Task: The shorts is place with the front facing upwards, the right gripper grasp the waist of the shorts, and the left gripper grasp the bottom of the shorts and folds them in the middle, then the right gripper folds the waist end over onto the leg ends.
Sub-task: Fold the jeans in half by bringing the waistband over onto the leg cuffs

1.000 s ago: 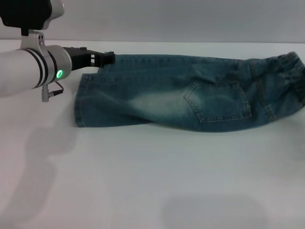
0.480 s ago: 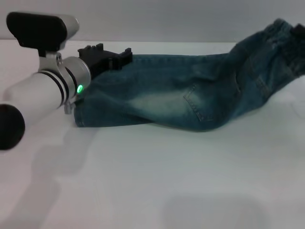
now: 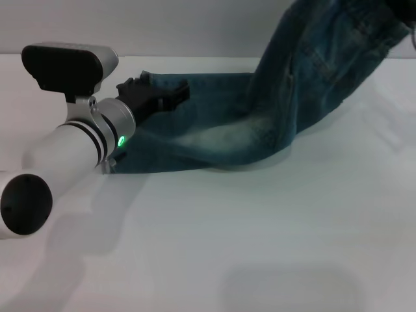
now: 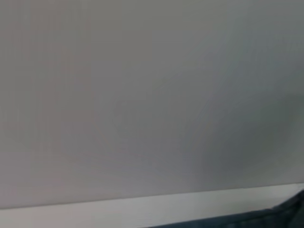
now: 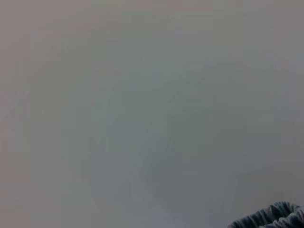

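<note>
The blue-green denim shorts (image 3: 214, 140) lie folded lengthwise on the white table (image 3: 260, 227), and a denim sliver (image 4: 289, 212) shows in the left wrist view. The leg ends (image 3: 120, 162) rest flat at the left. My left gripper (image 3: 156, 94), a black claw on a silver wrist with a green light, sits over the far edge of the legs near the hems. The other half of the shorts (image 3: 318, 58) rises steeply up and to the right, off the table. The waist of the shorts (image 5: 270, 219) shows as a ruffled band in the right wrist view. My right gripper is partly in view at the top right corner of the head view.
A plain grey wall (image 3: 162, 26) stands behind the table's far edge. The left arm (image 3: 58, 162) reaches in diagonally from the lower left and casts a shadow on the table beside it.
The waist end has gone from lying flat at the right to hanging high, leaning rightward. My left arm has swung toward me and its gripper has shifted right over the legs.
</note>
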You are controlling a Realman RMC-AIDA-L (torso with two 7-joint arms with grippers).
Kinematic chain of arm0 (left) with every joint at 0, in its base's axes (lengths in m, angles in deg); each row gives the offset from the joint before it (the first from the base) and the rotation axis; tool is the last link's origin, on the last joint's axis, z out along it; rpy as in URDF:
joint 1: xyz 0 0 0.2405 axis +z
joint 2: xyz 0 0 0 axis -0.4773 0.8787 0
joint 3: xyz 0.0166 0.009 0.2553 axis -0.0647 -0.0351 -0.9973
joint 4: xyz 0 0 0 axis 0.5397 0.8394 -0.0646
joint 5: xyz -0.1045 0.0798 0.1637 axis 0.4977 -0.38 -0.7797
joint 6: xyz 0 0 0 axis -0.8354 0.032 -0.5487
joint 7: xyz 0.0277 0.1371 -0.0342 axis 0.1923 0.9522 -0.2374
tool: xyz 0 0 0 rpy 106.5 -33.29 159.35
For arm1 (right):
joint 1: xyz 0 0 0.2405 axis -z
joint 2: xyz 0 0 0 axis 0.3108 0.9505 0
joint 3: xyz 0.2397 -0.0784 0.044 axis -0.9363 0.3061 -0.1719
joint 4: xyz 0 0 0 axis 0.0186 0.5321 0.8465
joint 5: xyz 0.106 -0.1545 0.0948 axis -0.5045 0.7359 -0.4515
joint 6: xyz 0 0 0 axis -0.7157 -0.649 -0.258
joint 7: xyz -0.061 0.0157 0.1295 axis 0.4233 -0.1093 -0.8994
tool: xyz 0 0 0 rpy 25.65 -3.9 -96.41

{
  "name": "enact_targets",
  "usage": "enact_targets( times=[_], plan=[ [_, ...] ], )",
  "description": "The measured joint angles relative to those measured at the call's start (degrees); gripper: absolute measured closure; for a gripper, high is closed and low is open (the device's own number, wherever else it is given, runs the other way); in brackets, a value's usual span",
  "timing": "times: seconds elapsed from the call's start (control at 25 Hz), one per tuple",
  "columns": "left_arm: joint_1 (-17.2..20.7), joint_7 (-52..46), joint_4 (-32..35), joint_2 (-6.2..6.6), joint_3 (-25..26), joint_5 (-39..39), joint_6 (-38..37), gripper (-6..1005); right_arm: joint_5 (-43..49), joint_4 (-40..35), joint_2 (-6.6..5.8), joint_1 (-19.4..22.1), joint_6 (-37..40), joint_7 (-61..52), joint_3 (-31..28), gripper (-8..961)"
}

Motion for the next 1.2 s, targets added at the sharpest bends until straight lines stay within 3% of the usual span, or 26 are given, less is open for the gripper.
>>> enact_targets(
  times=[0.44,1.2],
  plan=[
    [-1.00,-5.01,1.39,0.00,-5.93,0.18,-4.43,191,-6.08,0.36,-0.09,-5.52,5.74,-0.22,12.39,898],
    [-6.24,-15.18,1.72,-0.22,-19.18,0.18,-9.93,191,-7.56,0.26,-0.10,-11.40,14.49,-0.23,22.26,898]
  ],
)
